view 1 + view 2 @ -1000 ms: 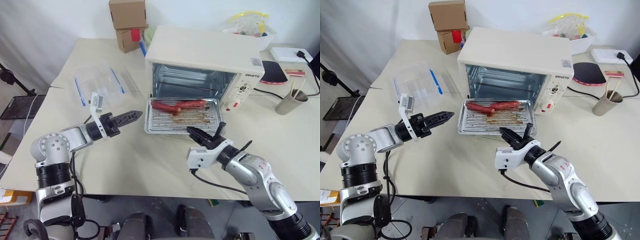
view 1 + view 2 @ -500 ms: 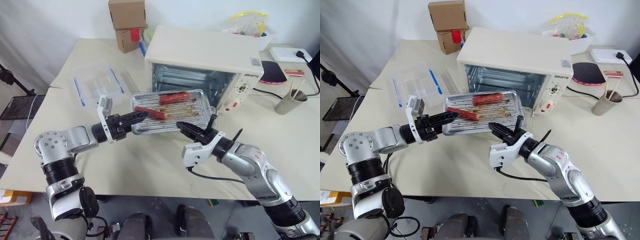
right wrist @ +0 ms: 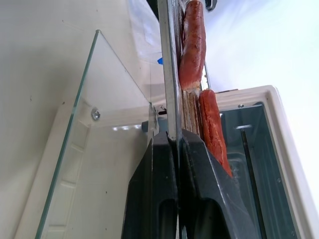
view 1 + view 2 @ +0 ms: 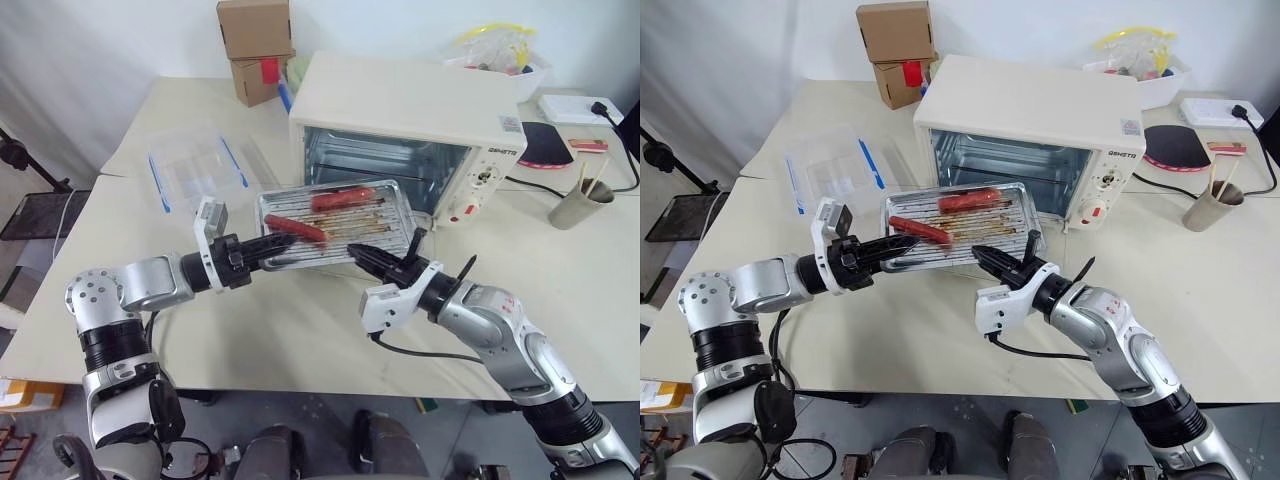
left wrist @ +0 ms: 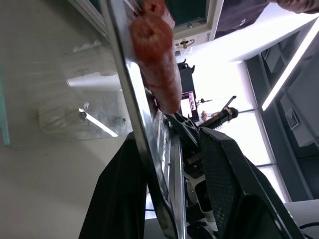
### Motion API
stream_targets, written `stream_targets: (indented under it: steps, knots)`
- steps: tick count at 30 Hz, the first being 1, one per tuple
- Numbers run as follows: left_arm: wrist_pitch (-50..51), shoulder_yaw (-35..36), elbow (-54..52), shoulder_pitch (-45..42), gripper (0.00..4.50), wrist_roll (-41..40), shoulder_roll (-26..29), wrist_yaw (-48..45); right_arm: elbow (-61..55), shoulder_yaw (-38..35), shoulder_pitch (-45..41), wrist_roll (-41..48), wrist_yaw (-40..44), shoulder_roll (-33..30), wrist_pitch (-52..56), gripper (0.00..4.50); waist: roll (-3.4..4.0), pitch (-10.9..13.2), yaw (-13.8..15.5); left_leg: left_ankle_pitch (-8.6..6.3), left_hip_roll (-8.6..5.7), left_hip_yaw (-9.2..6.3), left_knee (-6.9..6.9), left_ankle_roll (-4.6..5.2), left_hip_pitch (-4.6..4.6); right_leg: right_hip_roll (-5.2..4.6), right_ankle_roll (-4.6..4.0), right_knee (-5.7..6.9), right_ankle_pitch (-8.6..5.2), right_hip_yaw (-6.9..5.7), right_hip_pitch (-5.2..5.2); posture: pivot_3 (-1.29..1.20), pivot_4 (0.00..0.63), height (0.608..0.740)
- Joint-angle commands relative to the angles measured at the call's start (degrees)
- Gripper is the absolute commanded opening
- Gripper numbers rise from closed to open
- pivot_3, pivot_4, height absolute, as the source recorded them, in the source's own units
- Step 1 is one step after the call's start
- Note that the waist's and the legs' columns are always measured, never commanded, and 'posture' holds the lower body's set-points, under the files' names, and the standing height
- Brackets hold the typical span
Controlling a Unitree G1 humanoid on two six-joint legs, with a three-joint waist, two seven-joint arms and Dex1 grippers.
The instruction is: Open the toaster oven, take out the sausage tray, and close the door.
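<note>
Both arms reach forward and inward at about the same height. The left claw (image 4: 272, 243) points level toward the right, its black fingers (image 5: 227, 184) spread apart. The right claw (image 4: 375, 257) points forward-left, fingers (image 3: 162, 184) pinched tight together, wrist slightly raised.

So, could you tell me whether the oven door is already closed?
No, the door lies folded down flat in front of the toaster oven, whose cavity stands open.

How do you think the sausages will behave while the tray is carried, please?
The sausages look round and lie loose on the tray, so they would probably roll if it tilts. Greasy stains suggest slipperiness. The thin tray seems stiff, pinched by the right gripper at one edge.
</note>
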Motion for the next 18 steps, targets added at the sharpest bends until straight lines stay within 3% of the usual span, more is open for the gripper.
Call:
stream_targets:
  steps: [1,4,7,8,14,18]
  knots:
    - [-2.5,-2.3,0.2,0.9,1.66,-5.0,0.8,2.8,-0.9,-1.1,-1.0,1.3,-0.3,0.2,-1.3,0.00,0.00,0.0,0.0,0.00,0.00,0.01,0.00,0.00,0.00,0.00,0.00,0.00,0.00,0.00,0.00,0.00,0.150,0.740]
    - [-4.5,-4.9,0.0,1.9,1.11,-7.8,1.3,4.8,-0.9,-0.9,-1.1,1.7,0.0,0.2,-1.8,0.00,0.00,0.0,0.0,0.00,-0.01,0.01,0.00,0.00,0.01,0.00,0.00,0.01,0.00,0.00,0.00,0.00,0.150,0.740]
    - [-6.0,-7.7,0.0,2.7,0.16,-11.0,2.8,5.7,-0.6,-1.0,-1.4,2.0,0.2,0.2,-2.3,0.00,-0.02,0.0,0.0,0.01,0.00,0.01,0.00,-0.01,0.01,0.01,0.00,0.01,0.00,0.00,0.00,0.00,0.150,0.740]
    - [-6.4,-8.5,-0.1,3.0,0.06,-12.1,3.4,5.9,-0.5,-1.1,-1.5,2.1,0.3,0.2,-2.4,0.00,-0.01,0.0,0.0,0.02,-0.01,0.01,0.00,-0.03,0.01,0.00,0.00,0.01,0.00,-0.01,0.00,0.00,0.150,0.740]
    - [-11.8,-12.9,0.8,4.1,0.06,-20.3,6.1,9.3,0.4,-1.4,-1.9,7.0,2.9,0.8,-0.9,0.00,-0.02,0.0,0.0,0.03,-0.01,0.01,0.00,-0.05,0.04,-0.01,-0.01,0.03,0.00,0.03,0.00,0.00,0.150,0.740]
    - [-12.2,-12.5,1.7,4.6,0.06,-21.4,5.8,9.0,-1.0,-2.2,-1.2,11.0,4.8,1.2,0.6,0.00,-0.02,0.0,0.0,0.03,-0.02,0.01,0.00,-0.04,0.03,-0.01,-0.01,0.03,0.00,0.01,0.00,0.00,0.150,0.740]
